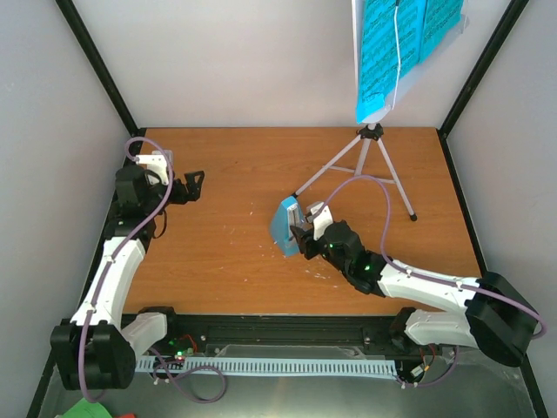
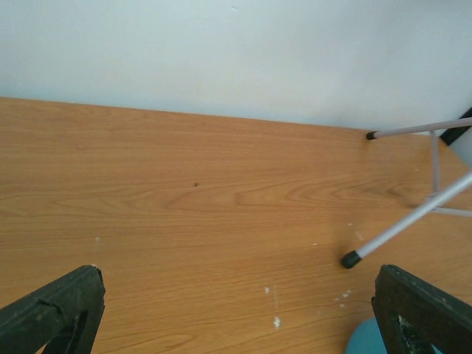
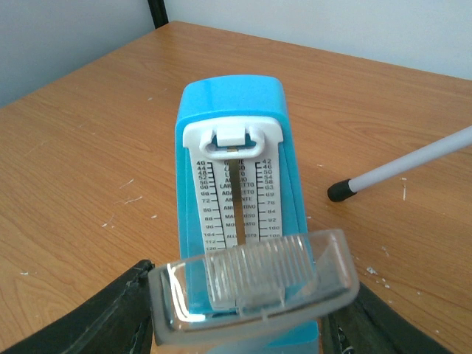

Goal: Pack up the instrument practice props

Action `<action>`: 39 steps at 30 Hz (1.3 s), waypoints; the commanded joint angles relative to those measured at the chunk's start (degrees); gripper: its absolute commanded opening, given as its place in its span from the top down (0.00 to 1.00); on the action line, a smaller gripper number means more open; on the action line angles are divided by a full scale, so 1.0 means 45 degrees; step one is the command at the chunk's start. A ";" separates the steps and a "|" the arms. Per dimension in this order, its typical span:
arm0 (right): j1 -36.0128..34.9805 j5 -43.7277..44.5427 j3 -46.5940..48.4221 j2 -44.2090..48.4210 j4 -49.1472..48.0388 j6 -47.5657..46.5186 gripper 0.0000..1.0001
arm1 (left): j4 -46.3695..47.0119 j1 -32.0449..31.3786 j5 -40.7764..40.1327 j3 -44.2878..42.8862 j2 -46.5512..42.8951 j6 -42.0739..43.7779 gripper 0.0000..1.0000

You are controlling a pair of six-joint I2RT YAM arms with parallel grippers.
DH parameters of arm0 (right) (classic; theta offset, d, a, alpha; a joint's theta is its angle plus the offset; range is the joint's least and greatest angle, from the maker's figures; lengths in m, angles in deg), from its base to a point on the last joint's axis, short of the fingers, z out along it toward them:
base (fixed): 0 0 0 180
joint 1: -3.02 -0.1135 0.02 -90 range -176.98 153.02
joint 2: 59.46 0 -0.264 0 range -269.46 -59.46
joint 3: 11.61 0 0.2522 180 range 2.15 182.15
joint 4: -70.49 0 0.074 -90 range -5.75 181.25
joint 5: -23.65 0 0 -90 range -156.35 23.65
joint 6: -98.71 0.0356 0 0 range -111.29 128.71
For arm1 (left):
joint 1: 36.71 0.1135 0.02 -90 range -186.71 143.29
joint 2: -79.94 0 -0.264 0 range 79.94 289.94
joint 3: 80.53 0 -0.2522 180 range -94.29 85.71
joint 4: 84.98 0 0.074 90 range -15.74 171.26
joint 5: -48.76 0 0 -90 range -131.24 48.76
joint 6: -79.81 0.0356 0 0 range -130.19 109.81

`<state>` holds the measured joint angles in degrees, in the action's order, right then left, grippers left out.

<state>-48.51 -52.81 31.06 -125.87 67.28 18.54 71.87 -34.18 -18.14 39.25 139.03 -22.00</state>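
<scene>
From the overhead camera, the metronome [image 1: 284,228] sits mid-table, leaning, with my right hand [image 1: 302,229] against its near side. The music stand [image 1: 380,158] is just behind it on its tripod, and the sheet-music pages [image 1: 393,43] are up on its desk. My left hand [image 1: 195,185] hovers over the bare table [image 1: 226,252] at the far left, well apart from everything. I can't see a box or bag to pack into.

On the left wrist camera, the left hand [image 2: 237,313] is spread as wide as it goes and holds nothing. One stand foot [image 2: 351,259] rests ahead on the right, and a sliver of the metronome [image 2: 363,341] shows at the bottom edge.

On the right wrist camera, the right hand [image 3: 247,313] is about half closed around the clear plastic cover in front of the metronome [image 3: 232,147], one finger on each side.

My worry is the grip on the cover: I think it could pivot or slip when lifted. The stand leg [image 3: 413,164] is also close, so a careless swing might clip it and topple the top-heavy stand.
</scene>
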 commanded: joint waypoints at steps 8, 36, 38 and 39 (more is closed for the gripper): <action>-0.0169 0.0915 0.0257 -0.0308 -0.0870 -0.0287 0.55 | -0.0062 0.0064 -0.0677 -0.0064 0.0276 0.0819 0.01; -0.0210 0.1109 -0.0166 -0.0899 -0.1685 -0.0618 0.56 | -0.0062 0.0064 -0.0603 -0.0045 0.0561 0.0809 0.01; -0.0228 0.1159 -0.0237 -0.0942 -0.1715 -0.0642 0.56 | -0.0062 0.0064 -0.0615 -0.0048 0.0561 0.0809 0.01; -0.0244 0.1184 -0.0264 -0.0969 -0.1731 -0.0641 0.56 | -0.0060 0.0064 -0.0587 -0.0042 0.0570 0.0819 0.01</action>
<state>-48.79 -48.81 30.91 -129.56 62.12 16.44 71.70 -34.18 -20.70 39.28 141.39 -19.66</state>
